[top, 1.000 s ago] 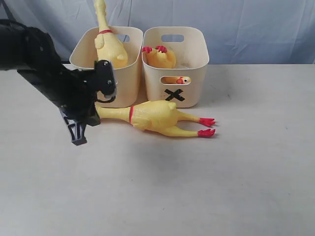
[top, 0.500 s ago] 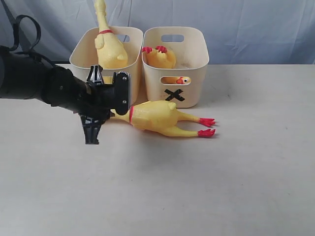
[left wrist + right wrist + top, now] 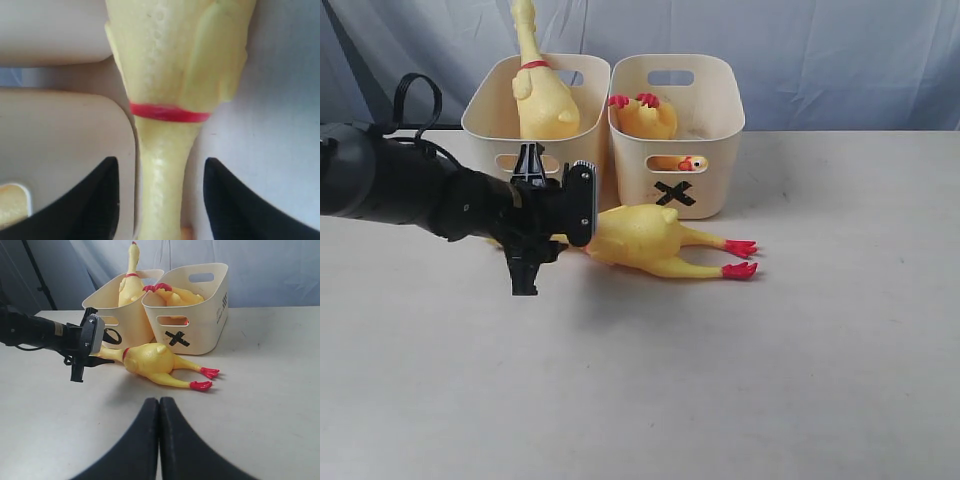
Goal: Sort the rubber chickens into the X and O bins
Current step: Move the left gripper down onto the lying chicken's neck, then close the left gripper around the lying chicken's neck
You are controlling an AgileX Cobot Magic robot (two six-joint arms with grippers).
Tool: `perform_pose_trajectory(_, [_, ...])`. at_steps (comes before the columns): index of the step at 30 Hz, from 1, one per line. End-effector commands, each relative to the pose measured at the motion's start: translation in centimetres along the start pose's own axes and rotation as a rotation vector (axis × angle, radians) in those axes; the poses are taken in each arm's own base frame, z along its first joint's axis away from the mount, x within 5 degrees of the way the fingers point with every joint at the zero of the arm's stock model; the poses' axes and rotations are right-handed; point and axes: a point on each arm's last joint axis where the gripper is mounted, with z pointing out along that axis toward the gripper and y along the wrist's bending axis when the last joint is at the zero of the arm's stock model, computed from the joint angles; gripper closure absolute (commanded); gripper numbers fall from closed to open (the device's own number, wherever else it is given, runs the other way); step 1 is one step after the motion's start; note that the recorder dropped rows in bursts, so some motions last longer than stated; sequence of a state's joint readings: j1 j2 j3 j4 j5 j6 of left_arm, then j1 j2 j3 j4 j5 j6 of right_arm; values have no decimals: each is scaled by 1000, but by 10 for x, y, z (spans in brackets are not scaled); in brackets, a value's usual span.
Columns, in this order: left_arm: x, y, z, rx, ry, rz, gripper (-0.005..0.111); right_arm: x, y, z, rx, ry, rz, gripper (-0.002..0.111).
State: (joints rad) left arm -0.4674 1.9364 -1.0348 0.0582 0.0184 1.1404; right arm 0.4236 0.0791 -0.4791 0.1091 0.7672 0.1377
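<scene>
**Exterior view.** Two cream plastic tubs with rounded corners and slot handles stand side by side at the back of the pale table point(image 3: 800, 360). The X-marked tub point(image 3: 718, 170), on the right, carries a black X on its front wall. The front of the left-hand tub point(image 3: 485, 118) is covered by the arm, so its mark cannot be read. A long yellow rubber chicken with a red neck band, the upright chicken point(image 3: 545, 95), stands in the left-hand tub with its neck rising above the rim. A shorter yellow rubber one, the short chicken point(image 3: 646, 120), lies inside the X-marked tub with its red feet at the rim. A third, the lying chicken point(image 3: 640, 238), rests on the table just in front of both tubs. Its red feet point right and its neck runs left under the black left gripper point(image 3: 555, 235). The gripper appears to sit at the neck, though its housing hides any contact.

**Left wrist view.** The two black fingers stand apart on either side of the lying chicken's neck, short of the red band. A gap shows on each side, so nothing is gripped.

**Right wrist view.** The right gripper point(image 3: 159, 440) hangs above bare table, well apart from the lying chicken. Its fingers are pressed together and hold nothing.
</scene>
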Motion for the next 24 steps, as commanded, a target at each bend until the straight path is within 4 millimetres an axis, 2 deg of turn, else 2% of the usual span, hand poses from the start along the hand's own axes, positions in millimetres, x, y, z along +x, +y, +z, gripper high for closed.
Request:
perform_pose_trajectory(1, [-1, -2, 5, -22, -15, 16, 57, 1, -1, 0, 5, -6, -4, 108])
perform_pose_trajectory(11, [3, -12, 20, -6, -11, 19, 57, 1, -1, 0, 5, -6, -4, 108])
perform_pose_trajectory(16, [1, -8, 22, -61, -38, 19, 57, 1, -1, 0, 5, -6, -4, 108])
perform_pose_trajectory(24, [3, -12, 28, -47, -33, 19, 57, 1, -1, 0, 5, -6, -4, 108])
